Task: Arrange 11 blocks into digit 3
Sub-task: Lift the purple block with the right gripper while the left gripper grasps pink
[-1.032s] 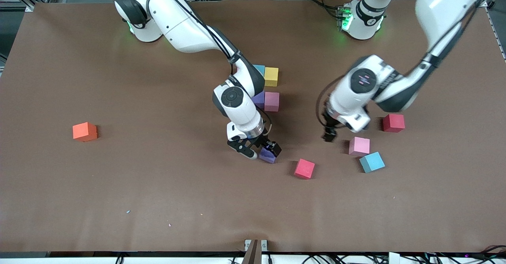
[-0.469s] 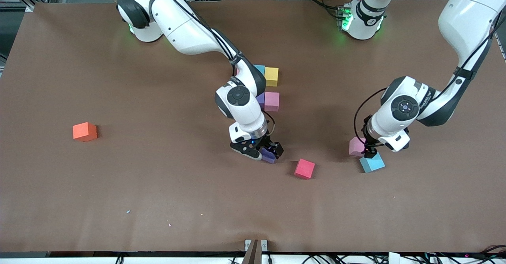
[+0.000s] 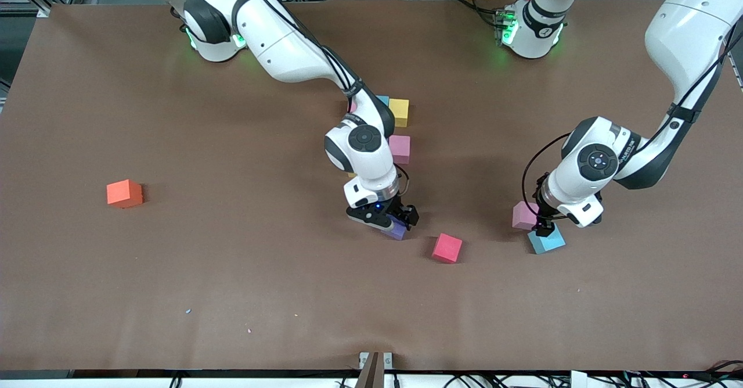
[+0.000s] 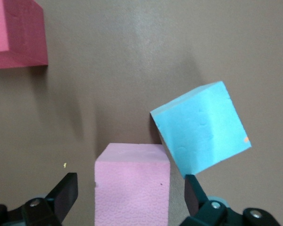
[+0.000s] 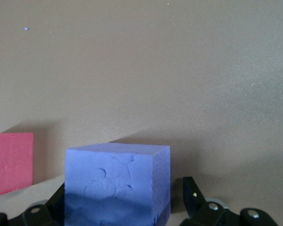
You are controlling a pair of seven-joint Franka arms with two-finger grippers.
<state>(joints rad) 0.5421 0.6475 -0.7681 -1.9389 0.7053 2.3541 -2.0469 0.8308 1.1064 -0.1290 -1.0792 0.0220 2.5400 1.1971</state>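
The small matte purple foam cube [image 3: 397, 231] lies on the brown table [image 3: 232, 272] near its middle, directly between the fingers of the right hand [image 3: 388, 218], which has descended around it; in the right wrist view the purple cube [image 5: 118, 183] fills the gap, the fingers stand apart on both sides of it and are not yet pressing, so I judge that the grip is only about to begin. For the coming move the important relation is that the cube sits straight under this hand, and closing is all that is needed. A red-pink foam cube [image 3: 447, 248] lies just beside it, a little nearer to the front camera and toward the left arm's end. The started figure, a yellow cube [image 3: 399, 112], a pink cube [image 3: 399, 148] and a teal-blue cube [image 3: 382, 100] half hidden by the right arm, lies farther from the front camera. The left hand [image 3: 544, 225] is low over a pale pink foam cube [image 4: 132, 183], fingers apart on either side of it, with a tilted teal-blue cube [image 4: 200, 134] touching its corner; this neighbour could be disturbed. An orange cube [image 3: 124, 193] lies alone, well apart, toward the right arm's end.
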